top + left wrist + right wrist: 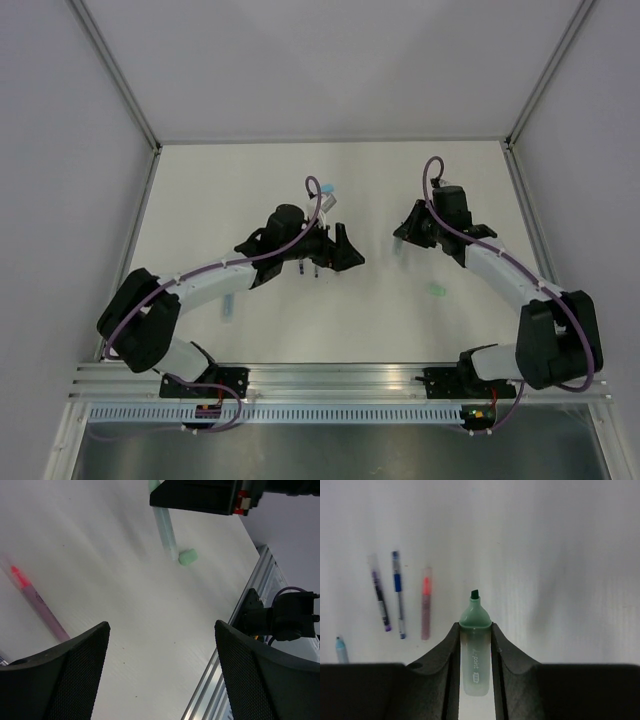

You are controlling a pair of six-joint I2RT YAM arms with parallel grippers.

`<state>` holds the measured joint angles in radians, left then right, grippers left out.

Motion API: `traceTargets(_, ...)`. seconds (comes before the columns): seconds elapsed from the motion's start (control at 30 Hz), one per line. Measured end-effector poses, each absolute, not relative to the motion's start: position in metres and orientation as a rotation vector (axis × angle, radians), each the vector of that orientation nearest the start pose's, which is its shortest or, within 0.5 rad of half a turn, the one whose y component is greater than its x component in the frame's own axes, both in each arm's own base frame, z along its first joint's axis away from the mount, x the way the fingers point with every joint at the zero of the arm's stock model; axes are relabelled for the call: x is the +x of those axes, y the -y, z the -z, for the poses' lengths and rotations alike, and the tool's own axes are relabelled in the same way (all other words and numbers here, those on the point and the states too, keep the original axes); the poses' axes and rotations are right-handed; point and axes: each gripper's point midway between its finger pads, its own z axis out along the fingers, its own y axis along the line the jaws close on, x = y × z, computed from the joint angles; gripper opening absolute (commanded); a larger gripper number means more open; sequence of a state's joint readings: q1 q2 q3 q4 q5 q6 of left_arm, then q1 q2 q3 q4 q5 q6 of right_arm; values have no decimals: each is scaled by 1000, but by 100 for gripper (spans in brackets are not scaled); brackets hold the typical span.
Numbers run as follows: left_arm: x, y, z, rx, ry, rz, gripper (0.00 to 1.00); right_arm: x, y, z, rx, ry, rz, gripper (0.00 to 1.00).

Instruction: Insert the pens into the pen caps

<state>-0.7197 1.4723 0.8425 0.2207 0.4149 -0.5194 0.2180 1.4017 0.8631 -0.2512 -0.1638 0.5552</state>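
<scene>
My right gripper (475, 625) (403, 237) is shut on a pale green marker (475, 650), which is uncapped with its dark tip pointing away over the table. The marker (165, 530) also shows in the left wrist view, hanging just above a small green cap (187, 557) (437, 292) that lies on the table. Three thin pens lie side by side: purple (381, 600), dark blue (397, 592) and pink (426, 607) (40, 605). My left gripper (160, 625) (340, 250) hovers open above the table beside them with nothing between its fingers.
A pale blue marker (341, 649) lies at the left edge of the right wrist view. A small light blue piece (327, 187) sits behind the left wrist. A pale stick (228, 305) lies by the left arm. The metal rail (340, 378) runs along the near edge.
</scene>
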Motion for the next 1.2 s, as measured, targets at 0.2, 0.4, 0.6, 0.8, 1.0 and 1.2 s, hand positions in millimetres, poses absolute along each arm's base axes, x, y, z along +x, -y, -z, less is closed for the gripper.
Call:
traceTargets(0.2, 262, 353, -156, 502, -2080, 1208, 86, 328, -170, -166, 263, -2183, -741, 0)
traceTargets(0.4, 262, 363, -168, 528, -2007, 1253, 83, 316, -188, -194, 278, -2087, -829, 0)
traceTargets(0.6, 261, 373, -186, 546, -1916, 1297, 74, 307, -198, -203, 296, -2048, -868, 0)
traceTargets(0.8, 257, 383, -185, 571, -1899, 1334, 68, 301, -204, -208, 298, -2034, -886, 0)
traceTargets(1.0, 256, 387, -180, 568, -1915, 1348, 61, 294, -211, -214, 281, -2021, -903, 0)
traceTargets(1.2, 255, 389, -187, 566, -1904, 1373, 28, 282, -227, -212, 226, -2036, -929, 0)
